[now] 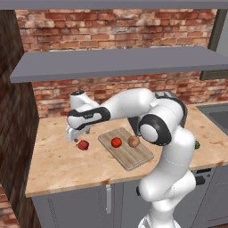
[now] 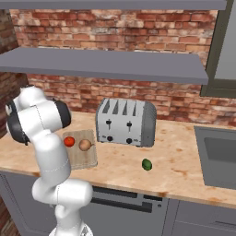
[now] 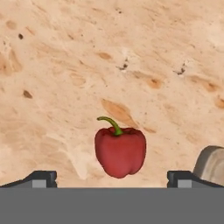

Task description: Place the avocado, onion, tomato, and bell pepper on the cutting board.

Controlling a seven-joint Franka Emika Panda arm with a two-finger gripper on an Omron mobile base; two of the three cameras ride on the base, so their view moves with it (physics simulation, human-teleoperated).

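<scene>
Left base view: white arm reaches left across the speckled tan counter (image 1: 58,164). Gripper (image 1: 76,139) hangs low over the counter, just left of the cutting board (image 1: 126,148); its fingers are too small here to judge their spread. Bell pepper (image 1: 83,144) lies on the counter right below the gripper, just beside the board's left corner, not on it. On the board: tomato (image 1: 116,142) and onion (image 1: 133,141), side by side, near each other. Avocado (image 1: 197,144) peeks out past the arm's elbow, on the counter well to the right of the board. Grey shelf (image 1: 116,63) above, brick wall behind.

Right base view: cutting board (image 2: 83,159) partly behind the arm, tomato (image 2: 69,141) and onion (image 2: 85,145) on it. Avocado (image 2: 147,164) on bare counter, in front of the silver four-slot toaster (image 2: 126,122), well apart from the board. Sink (image 2: 216,154) at far right.

Hand view: looking down at the counter. Bell pepper (image 3: 120,150), green stem curling up-left, sits between the two finger tips (image 3: 40,179), which stand wide apart at either side, touching nothing. Pincer spread wide and empty. A pale rounded corner of the cutting board (image 3: 212,164) shows at lower right.
</scene>
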